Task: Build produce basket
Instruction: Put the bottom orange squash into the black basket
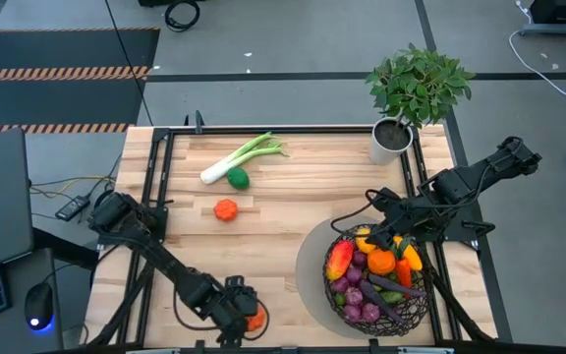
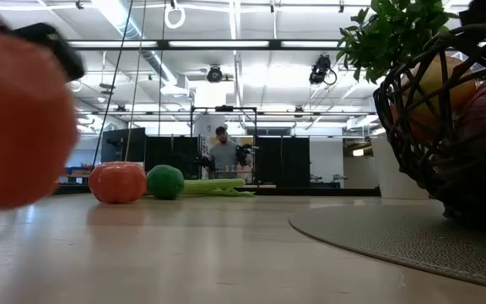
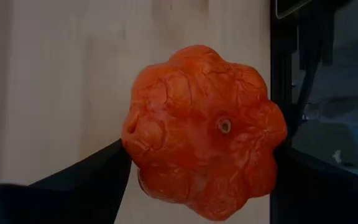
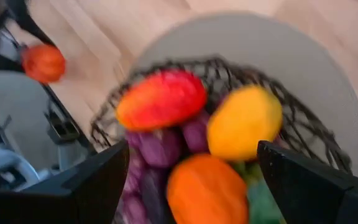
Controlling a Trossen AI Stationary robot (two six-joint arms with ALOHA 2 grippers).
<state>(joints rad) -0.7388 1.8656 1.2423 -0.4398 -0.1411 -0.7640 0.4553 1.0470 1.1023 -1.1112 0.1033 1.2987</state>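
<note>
The left gripper (image 1: pixel 247 317) is at the near edge of the table (image 1: pixel 283 221), well apart from the basket (image 1: pixel 379 285) on its left side. An orange pumpkin (image 3: pixel 204 130) sits between the two dark fingers (image 3: pixel 86 180), which touch its ribbed flanks on both sides; the jaws stand wide and hold the pumpkin. In the low view the same pumpkin fills the left edge of the picture.

The basket, of dark woven wire, stands on a round grey mat (image 1: pixel 312 261) at the right part of the table. It holds produce: a red-orange piece (image 4: pixel 161 99), a yellow piece (image 4: pixel 244 122), an orange piece (image 4: pixel 207 190) and purple pieces (image 4: pixel 157 146).

The right gripper (image 1: pixel 386 236) hangs directly over the far rim of the basket. Its jaws stand wide and nothing is between them; the basket's contents lie just below the fingers.

Far from the basket, toward the table's far left part, lie a green-white leek (image 1: pixel 241 156), a green lime (image 1: pixel 237 178) touching the leek, and a second small orange pumpkin (image 1: pixel 225 209) near them. A potted plant (image 1: pixel 406 98) stands beyond the basket at the far right corner. A person (image 2: pixel 221 152) shows in the room behind the table.
</note>
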